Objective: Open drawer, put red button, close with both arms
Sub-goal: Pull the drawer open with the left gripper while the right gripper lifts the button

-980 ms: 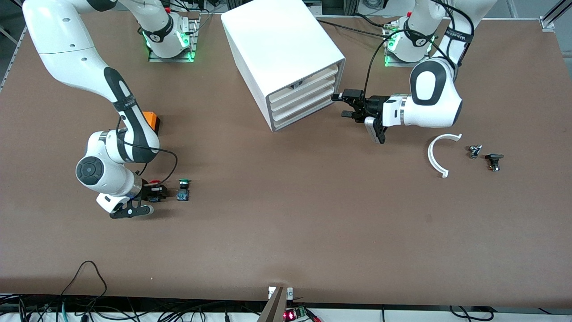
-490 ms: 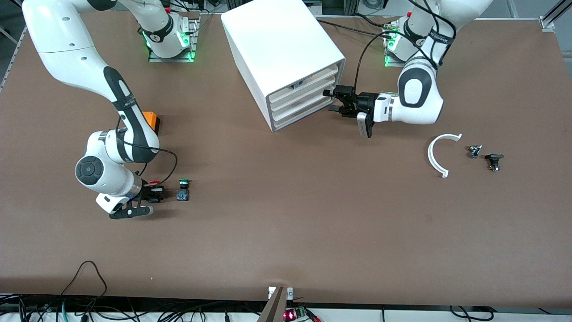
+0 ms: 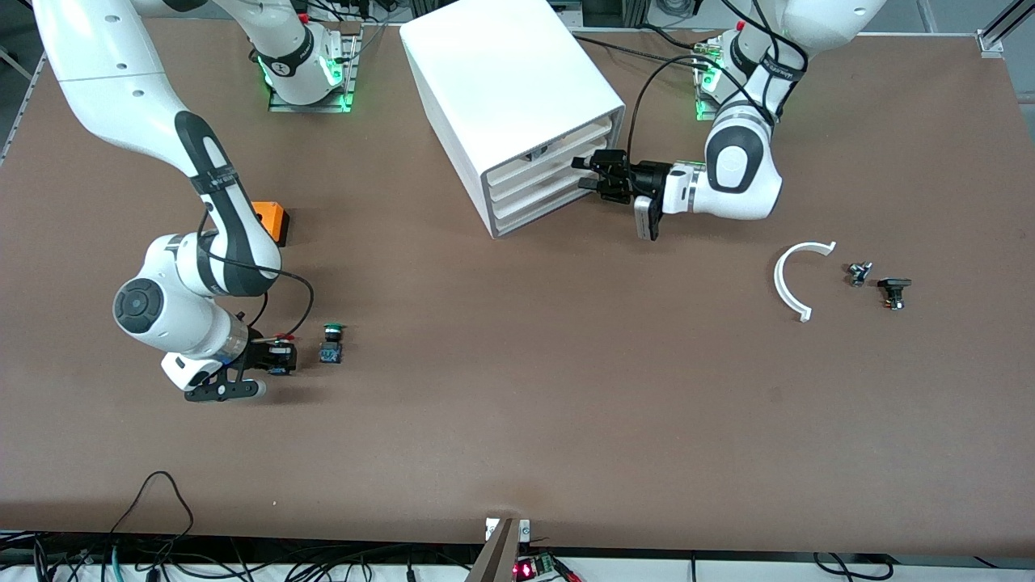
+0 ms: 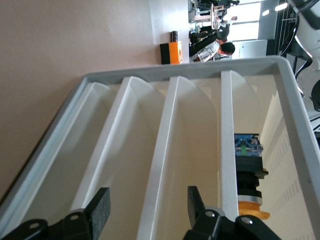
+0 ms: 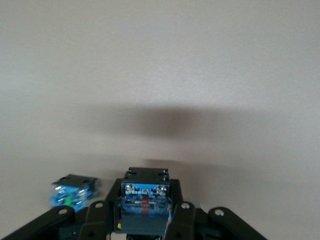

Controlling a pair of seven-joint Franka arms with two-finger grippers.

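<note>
Front view: we note bare brown table (image 3: 517, 404) around the white cabinet (image 3: 501, 89). The left gripper (image 3: 584, 171) sits at the drawer (image 3: 543, 179) front, jaws parted around its cream edge, not visibly clamped. The right gripper (image 3: 279, 356) is closed on the red button (image 3: 280, 338), beside the green button (image 3: 331, 342).

Two robot arms (image 3: 202, 194) (image 3: 744, 153). One white cabinet (image 3: 501, 81) with four drawers (image 3: 542, 182). Three push buttons: one red (image 3: 279, 343), one green (image 3: 331, 343), one orange. One orange box (image 3: 271, 220), one white curved piece (image 3: 788, 279), two small dark parts (image 3: 859, 273) (image 3: 893, 291).
</note>
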